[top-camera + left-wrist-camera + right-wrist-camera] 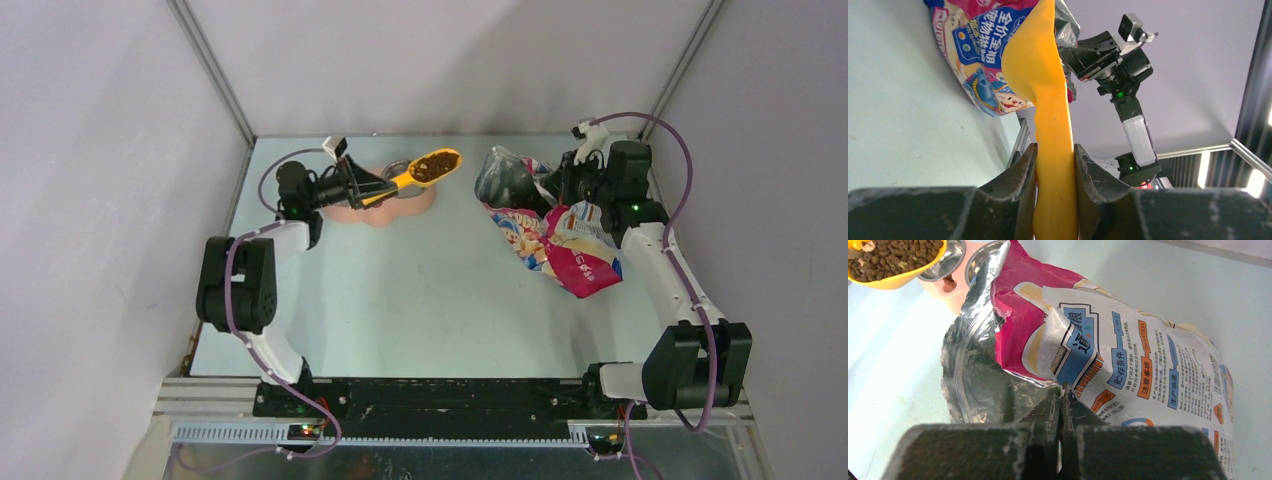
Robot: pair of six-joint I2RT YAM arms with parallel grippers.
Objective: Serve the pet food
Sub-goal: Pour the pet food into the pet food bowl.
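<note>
The pet food [432,167] is dark-brown kibble that fills the bowl of a yellow scoop [418,172]. The scoop is held roughly level, high above the right end of the pink feeder [420,203]. My left gripper [1054,147] is shut on the scoop's handle [1053,125]. The right wrist view shows the kibble [895,252] at the top left. The printed bag [560,245] lies at the right with its silver mouth open toward the feeder. My right gripper [1063,388] is shut on the bag's torn edge [1048,380] and holds the mouth up.
The feeder's two steel bowls [950,260] [979,267] sit beyond the bag's mouth. White walls close in the table at the back and both sides. The right arm [1128,95] stands behind the bag in the left wrist view.
</note>
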